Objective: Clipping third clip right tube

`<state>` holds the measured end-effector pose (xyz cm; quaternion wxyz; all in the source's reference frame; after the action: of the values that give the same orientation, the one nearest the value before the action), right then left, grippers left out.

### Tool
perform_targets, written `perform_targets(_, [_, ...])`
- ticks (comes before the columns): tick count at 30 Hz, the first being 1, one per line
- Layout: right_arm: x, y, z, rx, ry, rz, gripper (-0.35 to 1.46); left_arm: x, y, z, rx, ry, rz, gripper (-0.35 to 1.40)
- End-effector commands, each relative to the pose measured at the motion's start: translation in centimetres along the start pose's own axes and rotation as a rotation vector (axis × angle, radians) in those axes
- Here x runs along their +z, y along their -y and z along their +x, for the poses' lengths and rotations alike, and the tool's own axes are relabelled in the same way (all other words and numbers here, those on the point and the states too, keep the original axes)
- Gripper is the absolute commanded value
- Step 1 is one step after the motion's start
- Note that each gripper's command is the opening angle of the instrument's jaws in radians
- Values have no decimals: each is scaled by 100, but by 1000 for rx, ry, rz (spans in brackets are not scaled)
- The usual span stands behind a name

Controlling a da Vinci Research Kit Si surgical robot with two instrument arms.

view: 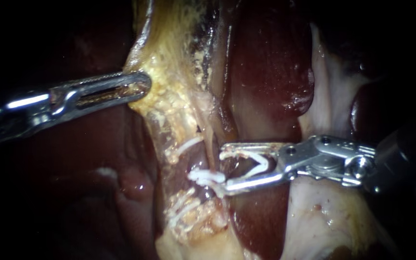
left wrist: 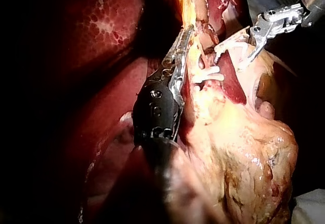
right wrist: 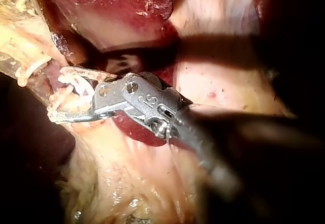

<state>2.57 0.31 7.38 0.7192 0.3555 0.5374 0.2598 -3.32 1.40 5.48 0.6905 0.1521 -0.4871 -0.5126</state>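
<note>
A: Setting?
B: Surgical bench. Liver [view: 270,62] and fat [view: 169,96] lit close, dark all round.
A: Proof?
B: Steel left instrument [view: 140,85] and right instrument [view: 223,166]. White clips [view: 203,175] on tissue, another clip [view: 258,163] in the right's jaws.

No words, labels, brands, numbers or signs can be read anywhere on the tissue or on the white clips in any of the three views. The only marks are a few small stamped ones on the bodies of both instruments, near their hinges in the wrist views, and they spell nothing legible.
</note>
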Motion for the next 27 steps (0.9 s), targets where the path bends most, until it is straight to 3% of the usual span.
perform_targets(1, [1, -4, -1, 3, 6, -4, 60, -2, 1, -1, 2, -1, -2, -35])
perform_targets(9, [7, -22, -9, 11, 41, -41, 59, -17, 6, -5, -4, 10, -3, -35])
perform_targets(20, [23, -40, -10, 24, 42, -74, 59, -23, 13, -6, -6, 11, -1, -35])
perform_targets(22, [29, -41, -10, 36, 44, -67, 60, -23, 14, -6, -6, 11, -1, -35])
perform_targets(27, [41, -41, -10, 78, 6, 3, 59, -23, 13, -5, -6, 11, -1, -35])
